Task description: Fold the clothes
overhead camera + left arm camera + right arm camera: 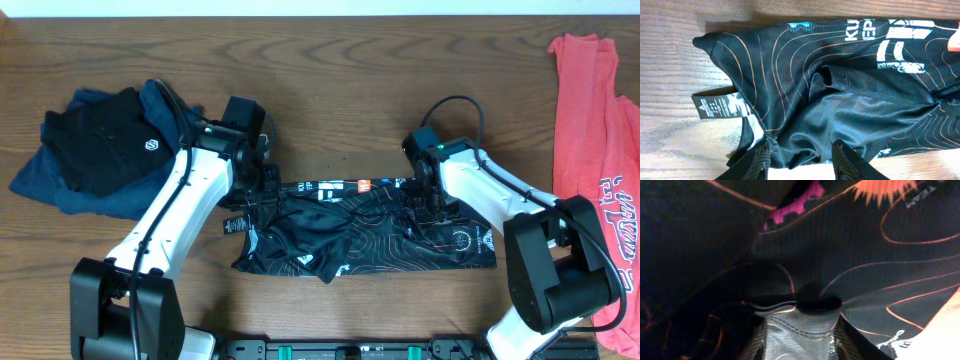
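Observation:
The black jersey (360, 235) with thin orange contour lines lies as a long crumpled strip across the middle of the table. My left gripper (262, 190) sits at its upper left end. In the left wrist view the jersey (850, 75) lies below the fingers of this gripper (802, 150), and the gap between them is empty. White lettering and a black label tag (720, 106) show there. My right gripper (425, 210) is pressed into the strip's right part. In the right wrist view a stitched hem of the jersey (865, 255) spans the gap of that gripper (799, 325) from finger to finger.
A pile of dark blue and black clothes (100, 145) lies at the back left, beside the left arm. A coral red shirt (600, 150) with lettering hangs along the right edge. Bare wooden table (340, 80) lies behind the jersey.

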Controlling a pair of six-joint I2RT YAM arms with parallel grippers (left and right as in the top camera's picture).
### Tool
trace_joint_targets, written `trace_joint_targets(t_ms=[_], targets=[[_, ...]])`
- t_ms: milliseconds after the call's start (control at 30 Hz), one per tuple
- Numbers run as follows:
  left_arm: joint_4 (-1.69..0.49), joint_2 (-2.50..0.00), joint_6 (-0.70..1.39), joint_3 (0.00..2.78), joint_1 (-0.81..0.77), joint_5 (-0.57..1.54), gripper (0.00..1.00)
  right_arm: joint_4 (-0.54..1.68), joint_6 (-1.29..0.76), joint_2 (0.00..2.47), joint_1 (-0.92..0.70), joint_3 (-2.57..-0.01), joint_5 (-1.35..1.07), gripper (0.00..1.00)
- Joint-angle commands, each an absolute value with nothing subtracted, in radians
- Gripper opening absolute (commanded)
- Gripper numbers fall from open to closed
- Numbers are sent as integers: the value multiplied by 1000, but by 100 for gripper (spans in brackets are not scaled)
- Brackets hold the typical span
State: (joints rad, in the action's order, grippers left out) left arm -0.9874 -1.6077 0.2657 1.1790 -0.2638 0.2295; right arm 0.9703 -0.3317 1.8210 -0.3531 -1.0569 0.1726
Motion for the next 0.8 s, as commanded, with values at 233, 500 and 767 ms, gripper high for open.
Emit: trace_joint_targets(t_ms=[233, 500, 767], targets=[[-991, -1597, 264, 1195, -258, 220, 43, 980, -332, 1821, -346, -1045, 153, 15], [-990, -1597, 264, 1195, -258, 220, 43, 1019, -182, 1821, -349, -1046, 18, 2], [-990, -1597, 264, 1195, -258, 216, 43, 1040, -60, 1821, -376, -1046, -134, 9]])
